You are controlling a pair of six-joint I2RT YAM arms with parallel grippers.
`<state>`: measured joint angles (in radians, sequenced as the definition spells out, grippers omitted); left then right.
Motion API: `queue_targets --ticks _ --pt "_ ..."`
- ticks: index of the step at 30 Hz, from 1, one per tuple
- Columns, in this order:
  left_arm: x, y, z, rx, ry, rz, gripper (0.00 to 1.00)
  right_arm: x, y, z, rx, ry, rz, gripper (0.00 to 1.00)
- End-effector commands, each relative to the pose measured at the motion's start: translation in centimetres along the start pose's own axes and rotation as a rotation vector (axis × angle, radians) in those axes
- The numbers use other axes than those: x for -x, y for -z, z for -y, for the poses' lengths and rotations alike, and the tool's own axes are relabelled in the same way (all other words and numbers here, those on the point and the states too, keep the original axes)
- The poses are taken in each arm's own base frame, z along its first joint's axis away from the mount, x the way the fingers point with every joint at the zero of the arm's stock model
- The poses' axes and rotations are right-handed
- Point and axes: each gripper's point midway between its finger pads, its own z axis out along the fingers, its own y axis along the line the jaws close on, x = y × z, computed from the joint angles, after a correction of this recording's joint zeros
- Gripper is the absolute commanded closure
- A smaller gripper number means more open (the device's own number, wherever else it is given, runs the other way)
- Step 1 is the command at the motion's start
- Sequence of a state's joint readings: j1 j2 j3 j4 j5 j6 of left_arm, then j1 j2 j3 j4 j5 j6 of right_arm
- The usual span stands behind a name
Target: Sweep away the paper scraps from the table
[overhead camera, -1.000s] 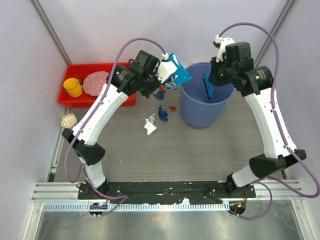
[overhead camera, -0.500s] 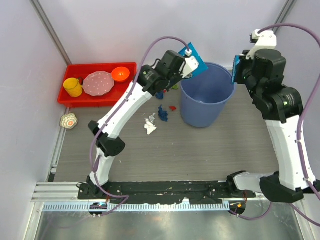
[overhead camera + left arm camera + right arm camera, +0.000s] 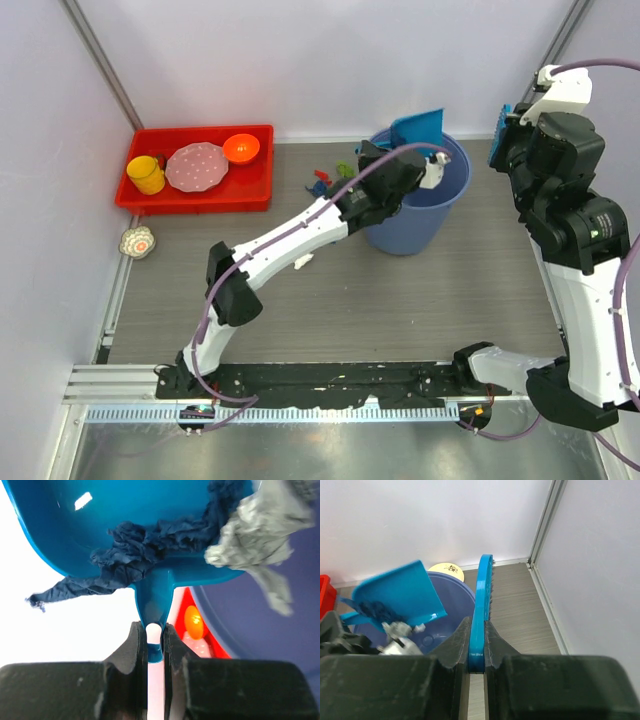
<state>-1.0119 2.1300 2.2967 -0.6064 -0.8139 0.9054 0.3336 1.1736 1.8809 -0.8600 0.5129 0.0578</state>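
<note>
Emptying stage. The left jaws are closed on the handle of the blue plastic dustpan (image 3: 125, 510), tilted above the round blue plastic bucket (image 3: 405, 235). Dark blue and grey crumpled paper scraps (image 3: 150, 547) lie at its lip, the grey one blurred, apparently falling. The right jaws grip the blue hand brush (image 3: 482, 592), held aloft well apart. Red, blue and green scraps (image 3: 320, 181) and a white one (image 3: 301, 262) lie on the grey wood-grain surface (image 3: 430, 310) left of the bucket. The task is judged roughly half done, and another sweep is needed.
</note>
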Motion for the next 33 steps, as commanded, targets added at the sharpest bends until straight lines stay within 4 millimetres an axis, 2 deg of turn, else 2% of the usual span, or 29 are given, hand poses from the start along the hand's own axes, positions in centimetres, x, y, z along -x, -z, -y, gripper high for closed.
queue_targets --ticks 1,2,4,6,14,17,18,20,21,22,24,25,26,27,28,29,30,31,32,33 --pt "0.9 3.0 -7.4 0.261 -0.126 -0.003 1.0 2.3 1.3 1.3 -0.034 -0.032 0.088 0.99" --pt "1.1 2.9 -7.0 0.28 -0.135 0.0 1.0 2.4 1.5 1.6 -0.047 -0.034 0.093 0.99" --pt "0.9 3.2 -7.7 0.312 -0.204 -0.012 1.0 2.6 1.9 2.0 -0.057 -0.035 0.103 0.99" --pt "1.0 3.2 -7.6 0.348 -0.216 -0.007 1.0 2.8 2.1 2.3 -0.062 -0.035 0.111 0.99" --pt "1.2 4.6 -9.4 0.459 -0.231 -0.008 1.0 2.7 2.1 1.5 -0.02 -0.026 0.101 0.99" --pt "0.6 5.5 -10.8 0.459 -0.164 -0.006 1.0 2.8 2.2 0.8 0.028 -0.021 0.105 0.99" --pt "0.0 5.9 -11.4 0.45 -0.066 0.005 1.0 2.9 2.4 0.3 0.057 -0.021 0.11 0.99" --pt "-1.2 6.3 -12.0 0.374 -0.019 -0.002 1.0 3.2 2.5 -0.3 0.094 -0.023 0.123 0.99" --pt "-1.8 6.8 -12.5 0.351 0.111 0.026 1.0 3.4 2.6 -0.5 0.113 -0.023 0.129 0.99" --pt "-3.3 7.0 -12.8 0.3 0.104 0.0 1.0 3.5 2.8 -1.5 0.168 -0.021 0.133 0.99" --pt "-5.0 8.2 -13.7 0.252 0.191 0.031 1.0 4.0 3.1 -2.7 0.24 -0.025 0.153 0.99" --pt "-7.0 7.9 -12.6 0.191 0.235 0.0 1.0 4.3 3.3 -4.1 0.315 -0.028 0.166 0.99" --pt "-8.2 8.0 -12.2 0.158 0.272 -0.006 1.0 4.7 3.6 -4.9 0.361 -0.034 0.177 0.99" --pt "-10.1 8.5 -12.8 0.126 0.321 0.005 1.0 4.7 3.6 -5.7 0.397 -0.049 0.178 0.99" --pt "-12.1 8.3 -10.5 0.045 0.363 -0.044 1.0 5.2 3.8 -6.3 0.432 -0.06 0.197 0.99" --pt "-13.6 8.3 -9.8 0.003 0.391 -0.066 1.0 5.3 4.0 -7.5 0.498 -0.064 0.199 0.99" --pt "-16.4 8.0 -9.6 -0.025 0.432 -0.112 1.0 5.4 4.0 -8.0 0.518 -0.072 0.202 0.99" --pt "-18.3 8.9 -7.6 -0.107 0.484 -0.132 1.0 5.8 4.2 -9.0 0.568 -0.095 0.209 0.99" --pt "-19.8 9.3 -6.9 -0.139 0.509 -0.148 1.0 5.8 4.6 -9.9 0.618 -0.096 0.211 0.99" --pt "-22.7 9.4 -6.5 -0.147 0.541 -0.203 1.0 5.9 4.8 -10.7 0.657 -0.105 0.209 0.99"
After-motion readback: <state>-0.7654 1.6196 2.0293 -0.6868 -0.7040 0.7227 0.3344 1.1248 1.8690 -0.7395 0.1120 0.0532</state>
